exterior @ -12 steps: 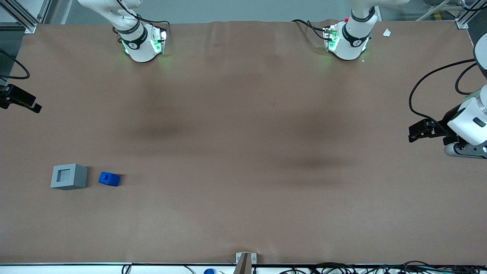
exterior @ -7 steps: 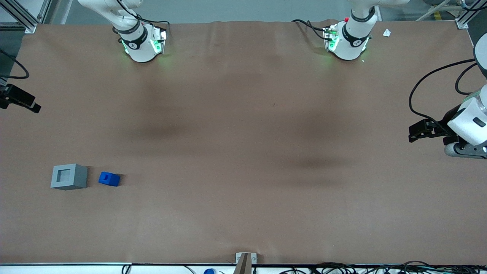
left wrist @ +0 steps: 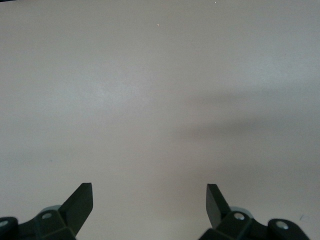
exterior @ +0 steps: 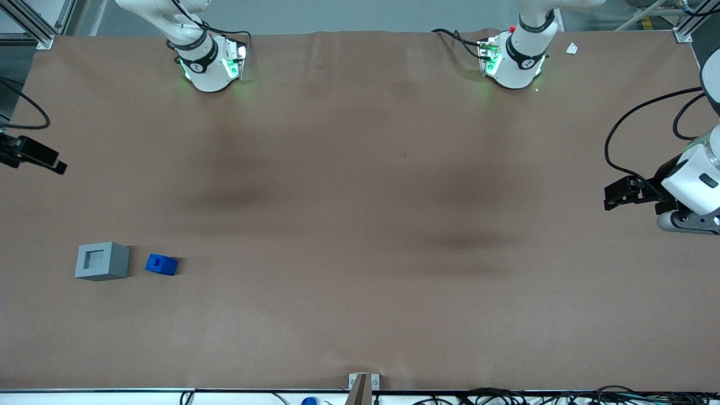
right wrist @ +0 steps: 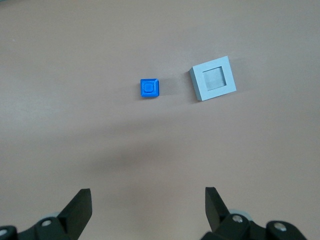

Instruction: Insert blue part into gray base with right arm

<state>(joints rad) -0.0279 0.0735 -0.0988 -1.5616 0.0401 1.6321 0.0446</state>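
The blue part lies on the brown table with its stub up, close beside the gray base, a small gap between them. The base's square recess faces up and holds nothing. Only a black piece of my right gripper shows at the working arm's end of the table, farther from the front camera than both. In the right wrist view the gripper is open and empty, high above the table, with the blue part and the gray base well apart from its fingertips.
Two white arm bases stand along the table edge farthest from the front camera. The parked arm hangs over its end of the table. A small bracket and cables sit at the nearest edge.
My right gripper has shifted slightly nearer the front camera and a little in over the table. The blue part and gray base have not moved.
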